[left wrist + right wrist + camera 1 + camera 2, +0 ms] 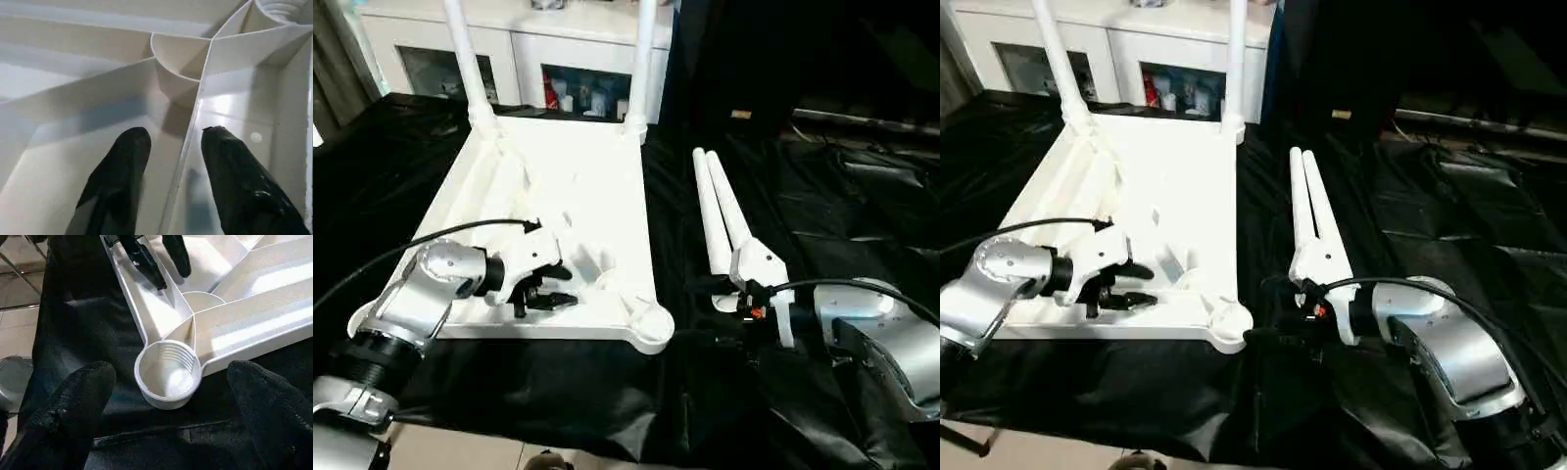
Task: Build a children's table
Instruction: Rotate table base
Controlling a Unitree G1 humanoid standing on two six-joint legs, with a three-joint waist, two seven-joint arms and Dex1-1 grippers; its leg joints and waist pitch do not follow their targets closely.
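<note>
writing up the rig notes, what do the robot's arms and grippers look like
Both forearms are rounded silver metal shells, the left arm with a ribbed black collar near the elbow. A thin black cable loops along each one to the wrist. Each wrist carries a white plastic housing. The left gripper and right gripper each have two matte black tapered fingers with rounded tips.

One tabletop (597,176), two legs standing in it (468,59), two loose legs (720,211), one cabinet (524,44)
</note>
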